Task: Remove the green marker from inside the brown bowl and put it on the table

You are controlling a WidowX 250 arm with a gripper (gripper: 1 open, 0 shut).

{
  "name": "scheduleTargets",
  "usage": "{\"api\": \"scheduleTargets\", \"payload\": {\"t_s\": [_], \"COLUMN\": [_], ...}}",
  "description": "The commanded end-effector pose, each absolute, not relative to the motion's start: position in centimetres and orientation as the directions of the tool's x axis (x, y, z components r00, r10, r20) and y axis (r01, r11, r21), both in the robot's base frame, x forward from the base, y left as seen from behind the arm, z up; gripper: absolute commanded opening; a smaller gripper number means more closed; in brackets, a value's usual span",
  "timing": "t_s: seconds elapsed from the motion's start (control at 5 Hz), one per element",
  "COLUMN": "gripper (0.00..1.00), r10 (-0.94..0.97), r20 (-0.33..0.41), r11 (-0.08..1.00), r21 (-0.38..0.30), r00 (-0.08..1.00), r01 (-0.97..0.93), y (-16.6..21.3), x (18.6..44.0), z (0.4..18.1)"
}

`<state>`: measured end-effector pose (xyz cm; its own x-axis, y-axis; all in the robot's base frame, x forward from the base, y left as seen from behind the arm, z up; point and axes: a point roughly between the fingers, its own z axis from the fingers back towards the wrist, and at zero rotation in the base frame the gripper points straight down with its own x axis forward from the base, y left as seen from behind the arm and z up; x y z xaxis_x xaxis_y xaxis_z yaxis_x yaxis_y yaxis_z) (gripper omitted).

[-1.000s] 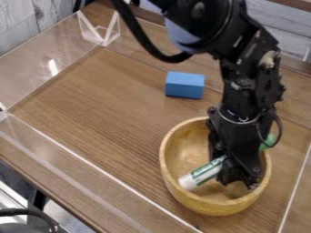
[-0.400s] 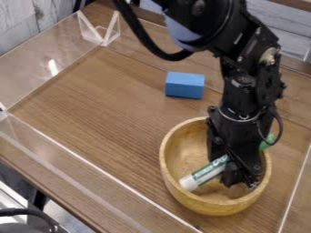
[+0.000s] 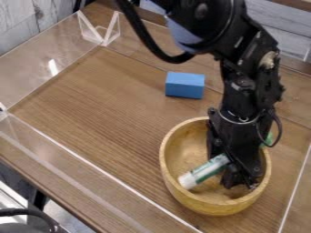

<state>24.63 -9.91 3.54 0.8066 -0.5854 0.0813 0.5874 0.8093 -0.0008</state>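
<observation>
Change since before: hardly anything had shifted; the arm stood over the same spot in the bowl, and the marker lay much as it had a second earlier, perhaps tipped a touch more.
Gripper: the gripper [image 3: 235, 169] pointed straight down into the brown bowl [image 3: 183, 146], its black fingers low inside, at the marker's middle.
Jaws: from where I stood I could not tell whether they were spread or pinched together; the dark body of the hand hid the gap.
Green marker: the green marker [image 3: 205, 171] lay slanted inside the bowl, its white end resting toward the near rim, the other end running up beyond the gripper.
Contact: the fingers looked to be at or against the marker, but whether they gripped it I could not make out.
Bowl: it sat on the table [image 3: 97, 100] near the right front corner.
Blue block: a small blue block [image 3: 185, 85] lay on the wood behind the bowl, apart from it.
Walls: clear acrylic walls [image 3: 49, 136] edged the tabletop.
</observation>
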Motion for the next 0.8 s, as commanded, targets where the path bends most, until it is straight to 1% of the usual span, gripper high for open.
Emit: {"api": "scheduleTargets", "payload": {"t_s": [0.0, 0.2, 0.4, 0.6], "gripper": [0.0, 1.0, 0.0, 0.0], "r10": [-0.575, -0.573, -0.572, -0.574], "r20": [0.134, 0.131, 0.129, 0.125], "r11": [0.815, 0.817, 0.818, 0.817], "r21": [0.014, 0.015, 0.014, 0.015], "r00": [0.807, 0.809, 0.81, 0.809], "r01": [0.579, 0.577, 0.575, 0.577], "y": [-10.07, -10.04, -9.99, -9.94], "x": [25.91, 25.99, 25.97, 25.92], "z": [4.79, 4.65, 4.66, 4.79]}}
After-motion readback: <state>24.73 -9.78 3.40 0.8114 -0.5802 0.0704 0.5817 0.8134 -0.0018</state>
